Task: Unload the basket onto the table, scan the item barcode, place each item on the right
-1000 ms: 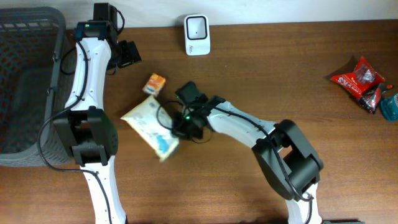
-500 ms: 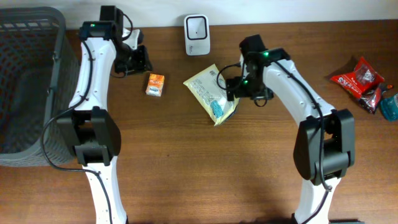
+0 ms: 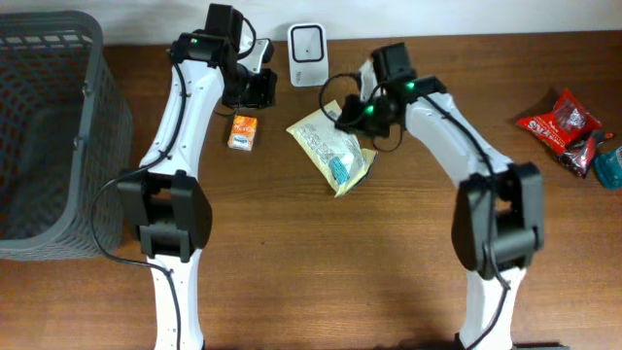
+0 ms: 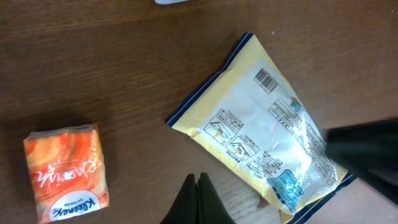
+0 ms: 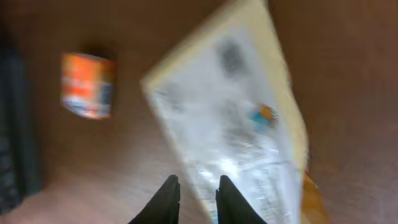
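Note:
A yellow snack packet [image 3: 335, 151] lies flat on the brown table, just below the white scanner [image 3: 308, 42]. Its printed back faces up, and the left wrist view shows the barcode [image 4: 267, 81] near the packet's [image 4: 273, 140] top edge. My right gripper [image 3: 352, 115] hovers over the packet's upper right part. In the blurred right wrist view its jaws [image 5: 196, 196] stand a little apart with nothing between them, and the packet [image 5: 242, 124] lies below. My left gripper [image 3: 255, 92] is shut and empty [image 4: 199, 190], left of the scanner.
An orange tissue pack [image 3: 243, 131] [image 4: 65, 171] lies left of the packet, under my left gripper. A dark mesh basket [image 3: 105, 107] fills the far left. Red snack bags [image 3: 564, 122] and a teal item [image 3: 610, 165] sit at the right edge.
The right gripper carried the packet from mid-left to below the scanner, let it go and moved over its upper edge. The left arm swung right toward the scanner and shut.

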